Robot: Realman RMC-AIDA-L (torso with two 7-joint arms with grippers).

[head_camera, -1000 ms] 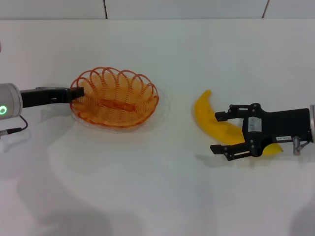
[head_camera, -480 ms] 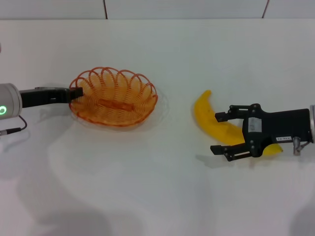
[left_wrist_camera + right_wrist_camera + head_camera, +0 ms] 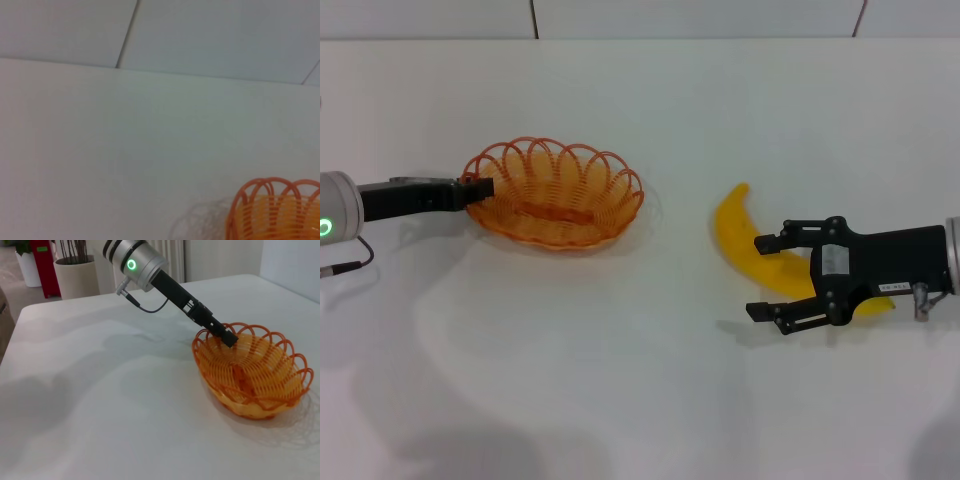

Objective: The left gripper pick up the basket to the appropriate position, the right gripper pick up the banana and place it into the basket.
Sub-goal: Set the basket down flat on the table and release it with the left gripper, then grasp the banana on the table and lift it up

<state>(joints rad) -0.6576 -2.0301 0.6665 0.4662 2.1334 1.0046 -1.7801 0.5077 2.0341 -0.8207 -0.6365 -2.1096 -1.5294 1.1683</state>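
White tabletop [image 3: 650, 380] stretches under both arms, with the orange basket [image 3: 555, 205] on the left side, its rim pinched by the left gripper [image 3: 475, 187]. On the right, the right gripper [image 3: 775, 277] hangs with its 2 fingers spread apart over the banana [image 3: 750, 245], which lies flat on the table, well apart from the basket.

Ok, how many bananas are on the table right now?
1. The banana lies on the table, apart from the basket, partly under the open right tool. The basket holds none.
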